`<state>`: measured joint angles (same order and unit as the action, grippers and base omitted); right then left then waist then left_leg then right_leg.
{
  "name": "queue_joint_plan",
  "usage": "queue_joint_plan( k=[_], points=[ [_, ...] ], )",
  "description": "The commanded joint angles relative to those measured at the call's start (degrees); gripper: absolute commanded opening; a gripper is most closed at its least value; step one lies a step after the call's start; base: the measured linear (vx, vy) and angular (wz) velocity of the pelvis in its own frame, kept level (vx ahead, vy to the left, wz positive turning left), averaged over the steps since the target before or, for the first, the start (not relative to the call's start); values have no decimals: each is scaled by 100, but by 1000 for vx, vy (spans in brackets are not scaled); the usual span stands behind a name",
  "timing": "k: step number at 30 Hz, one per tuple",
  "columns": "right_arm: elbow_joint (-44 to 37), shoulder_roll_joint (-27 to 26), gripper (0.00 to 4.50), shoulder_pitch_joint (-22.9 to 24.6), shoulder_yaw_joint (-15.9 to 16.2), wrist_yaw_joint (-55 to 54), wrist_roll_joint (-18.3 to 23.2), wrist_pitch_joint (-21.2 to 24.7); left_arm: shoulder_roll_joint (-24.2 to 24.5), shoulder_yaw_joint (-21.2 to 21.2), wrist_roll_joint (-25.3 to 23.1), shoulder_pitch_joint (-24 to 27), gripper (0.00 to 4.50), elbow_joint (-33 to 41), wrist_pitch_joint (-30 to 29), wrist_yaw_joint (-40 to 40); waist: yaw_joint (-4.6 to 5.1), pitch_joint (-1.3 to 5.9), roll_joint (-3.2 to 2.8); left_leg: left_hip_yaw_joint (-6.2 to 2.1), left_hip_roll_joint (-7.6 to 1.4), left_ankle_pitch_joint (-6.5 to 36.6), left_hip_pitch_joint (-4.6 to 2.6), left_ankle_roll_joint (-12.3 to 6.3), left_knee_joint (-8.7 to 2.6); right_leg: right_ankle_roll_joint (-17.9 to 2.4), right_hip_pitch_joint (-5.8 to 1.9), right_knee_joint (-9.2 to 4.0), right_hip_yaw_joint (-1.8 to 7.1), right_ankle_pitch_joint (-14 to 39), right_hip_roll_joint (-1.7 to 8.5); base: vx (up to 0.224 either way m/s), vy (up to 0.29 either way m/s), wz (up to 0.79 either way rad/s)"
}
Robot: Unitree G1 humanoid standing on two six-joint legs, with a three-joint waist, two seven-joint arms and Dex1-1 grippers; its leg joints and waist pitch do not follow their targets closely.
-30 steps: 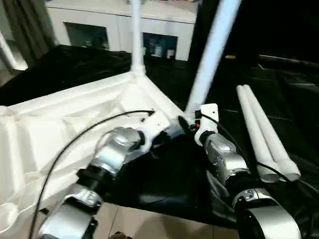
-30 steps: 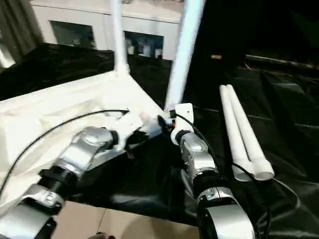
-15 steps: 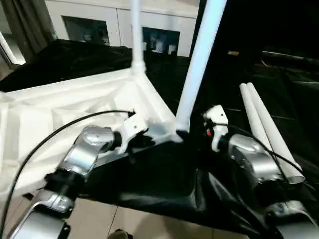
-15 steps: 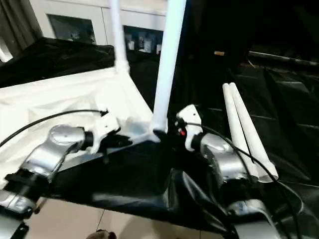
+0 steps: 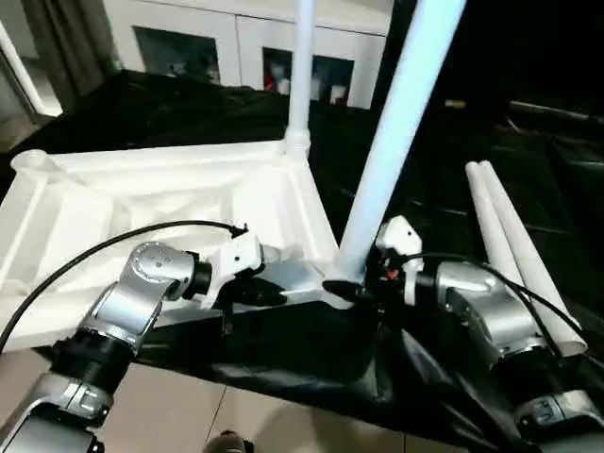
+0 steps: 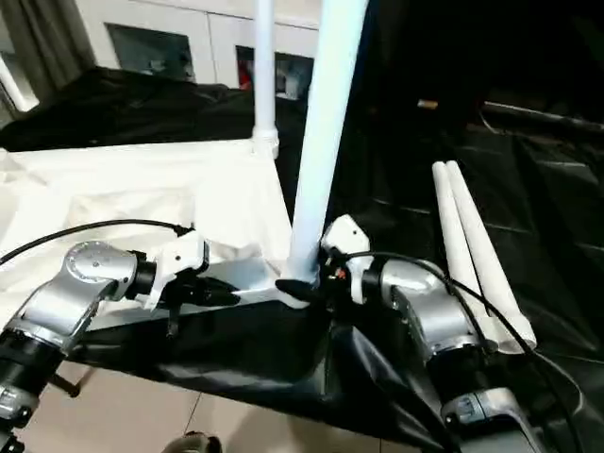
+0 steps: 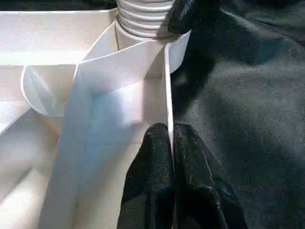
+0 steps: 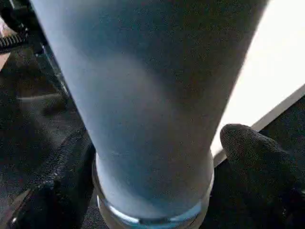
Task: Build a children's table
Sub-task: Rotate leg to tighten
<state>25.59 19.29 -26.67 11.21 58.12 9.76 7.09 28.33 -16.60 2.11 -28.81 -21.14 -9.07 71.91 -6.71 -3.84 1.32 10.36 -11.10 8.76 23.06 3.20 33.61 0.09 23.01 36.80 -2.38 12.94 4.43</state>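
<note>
You see the black sheet (image 5: 142,113) spanning the frame, with the white cabinet (image 5: 236,42) along the top edge. The tabletop (image 5: 142,212) lies underside up at centre left; one leg (image 5: 300,75) stands in its far corner socket, a second leg (image 5: 392,151) in the near corner at centre. Two loose legs (image 5: 514,245) lie at right. Your left gripper (image 7: 170,143) is pinched on the tabletop's edge wall. Your right gripper (image 8: 152,157) is spread around the near leg's base.

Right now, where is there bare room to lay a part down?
Bare black sheet between the near upright leg and the two loose legs. The tabletop's near corner is crowded: both grippers, left and right, sit there.
</note>
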Motion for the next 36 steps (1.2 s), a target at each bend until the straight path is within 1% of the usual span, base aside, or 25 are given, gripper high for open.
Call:
queue_joint_plan(
  k=[1,2,4,5,6,12,13,16,17,18,20,21,22,23,24,25,26,27,28,29,30,31,32,34,36],
  points=[
    [71,48,413,14,33,50,-101,-34,-90,-16,222,-28,0,291,193,195,14,367,7,-44,-212,1141,-181,-166,-394,-1335,-237,-434,214,303,353,0,0,0],
    [77,29,413,14,28,38,-92,-27,-87,-16,228,-18,0,303,190,190,17,359,21,-41,-211,1142,-178,-169,-394,-1330,-234,-437,217,297,352,0,0,0],
    [78,15,413,9,22,26,-85,-19,-82,-20,229,-11,0,310,193,181,13,360,17,-41,-209,1125,-179,-180,-390,-1321,-236,-435,219,289,357,0,0,0],
    [63,14,387,7,24,23,-73,3,-73,-20,235,-4,0,320,189,189,13,362,20,-42,-209,1089,-177,-195,-388,-1317,-240,-430,219,244,354,0,0,0],
    [53,5,387,6,20,23,-54,18,-61,-18,242,5,0,330,187,198,14,364,23,-42,-207,1062,-175,-204,-385,-1316,-243,-425,218,210,353,0,0,0],
    [105,-68,332,-21,-4,46,-16,16,-51,4,234,-29,0,292,189,207,24,346,22,-45,-210,1118,-171,-208,-394,-1308,-236,-436,217,323,354,0,0,0],
    [101,-77,312,-4,6,79,-15,15,-48,3,225,-33,0,285,195,201,28,343,22,-45,-209,1137,-174,-199,-395,-1302,-233,-442,217,355,354,0,0,0],
    [124,-112,303,21,5,46,-22,3,-51,12,215,-47,0,259,190,170,30,333,21,-47,-211,1143,-175,-194,-401,-1296,-225,-442,218,355,349,0,0,0],
    [125,-113,289,22,5,45,-22,3,-52,12,215,-47,0,259,190,169,31,332,22,-46,-210,1163,-175,-187,-401,-1297,-227,-446,220,384,355,0,0,0],
    [136,-130,285,35,-2,16,-21,2,-55,17,212,-51,0,251,186,146,31,336,23,-47,-210,1149,-171,-183,-400,-1296,-232,-443,220,375,357,0,0,0],
    [239,-242,281,40,-104,-256,-12,67,-123,40,120,-90,0,154,174,-92,42,327,19,-49,-212,1171,-176,-155,-409,-1308,-221,-444,221,379,356,0,0,0],
    [395,-421,281,23,-278,-683,19,132,-237,72,-67,-180,0,-41,140,-535,64,325,40,-44,-214,1187,-171,-140,-413,-1312,-214,-443,224,371,347,0,0,0],
    [563,-616,279,8,-452,-1153,32,173,-343,99,-208,-259,0,-213,75,-896,61,317,45,-49,-213,1196,-183,-122,-419,-1309,-210,-457,226,416,354,0,0,0],
    [821,-911,278,-21,-670,-1916,10,182,-514,135,-339,-348,0,-403,-22,-1336,56,321,-3,-56,-215,1255,-199,-47,-427,-1309,-194,-463,227,557,368,0,0,0],
    [1000,-1108,278,-43,-813,-2433,-9,182,-630,158,-417,-407,0,-527,-87,-1616,76,317,6,-50,-212,1269,-196,5,-437,-1299,-190,-469,232,596,367,0,0,0],
    [1183,-1288,278,-78,-920,-2996,-75,154,-740,150,-452,-440,0,-593,-167,-1774,101,307,20,-74,-209,1489,-214,215,-477,-1238,-183,-491,227,960,377,0,0,0],
    [1400,-1473,278,-139,-1005,-3588,-158,97,-910,166,-520,-504,0,-694,-336,-2102,107,317,10,-71,-204,1483,-212,253,-472,-1214,-190,-485,232,962,383,0,0,0],
    [1491,-1546,278,-170,-1032,-3810,-187,69,-989,177,-545,-538,0,-744,-408,-2250,135,309,0,-64,-205,1520,-226,269,-471,-1187,-171,-504,244,924,373,0,0,0],
    [1775,-1796,278,-318,-1064,-4421,-272,2,-1281,186,-587,-653,0,-904,-577,-2640,136,304,11,-67,-196,1580,-212,262,-482,-1127,-193,-515,242,1001,375,0,0,0],
    [1812,-1830,278,-341,-1068,-4489,-276,-5,-1322,190,-597,-672,0,-930,-597,-2707,156,288,3,-62,-192,1652,-218,280,-492,-1104,-170,-531,249,1108,370,0,0,0],
    [1916,-1929,278,-408,-1080,-4668,-282,-21,-1440,198,-621,-723,0,-1002,-644,-2892,148,292,8,-67,-189,1721,-239,289,-490,-1067,-173,-549,246,1212,371,0,0,0],
    [2005,-2019,278,-483,-1086,-4779,-272,-35,-1538,162,-641,-773,0,-1068,-669,-2961,137,305,19,-67,-190,1761,-243,262,-485,-974,-184,-572,257,1325,393,0,0,0],
    [2108,-2101,278,-600,-1017,-4827,-340,-111,-1684,96,-697,-855,0,-1185,-679,-3074,138,305,24,-66,-189,1737,-242,248,-489,-949,-185,-574,256,1304,387,0,0,0],
    [2142,-2122,278,-659,-980,-4725,-375,-183,-1762,50,-736,-903,0,-1242,-653,-3108,128,298,23,-67,-194,1768,-256,190,-510,-882,-199,-609,248,1358,391,0,0,0],
    [2185,-2170,278,-709,-1061,-4627,-388,-283,-1818,38,-781,-941,0,-1302,-611,-3091,123,325,17,-72,-198,1571,-237,151,-510,-896,-228,-582,250,1067,388,0,0,0]
  ],
)
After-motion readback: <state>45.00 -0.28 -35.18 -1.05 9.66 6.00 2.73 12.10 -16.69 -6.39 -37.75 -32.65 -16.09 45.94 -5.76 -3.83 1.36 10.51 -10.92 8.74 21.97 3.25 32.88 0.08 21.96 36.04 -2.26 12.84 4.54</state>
